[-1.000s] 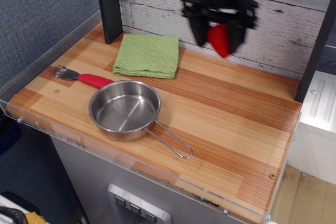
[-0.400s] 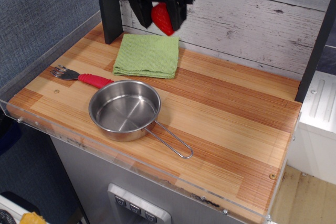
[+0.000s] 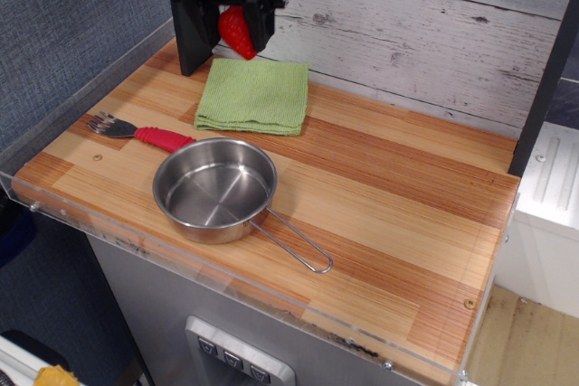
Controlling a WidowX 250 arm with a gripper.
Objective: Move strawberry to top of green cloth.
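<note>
My black gripper (image 3: pixel 233 32) is at the back left, high above the counter, shut on the glossy red strawberry (image 3: pixel 236 31), which hangs point-down between the fingers. The light green folded cloth (image 3: pixel 254 94) lies flat on the wooden counter just below and slightly right of the gripper. The strawberry is held in the air over the cloth's back left edge, apart from it.
A steel pan (image 3: pixel 215 189) with a wire handle stands in front of the cloth. A red-handled fork (image 3: pixel 143 133) lies to the pan's left. A dark post (image 3: pixel 190 24) stands at the back left beside the gripper. A white plank wall (image 3: pixel 416 24) runs behind.
The gripper has carried the strawberry leftward along the back wall, from the right of the cloth to above its back left edge, staying shut on it.
</note>
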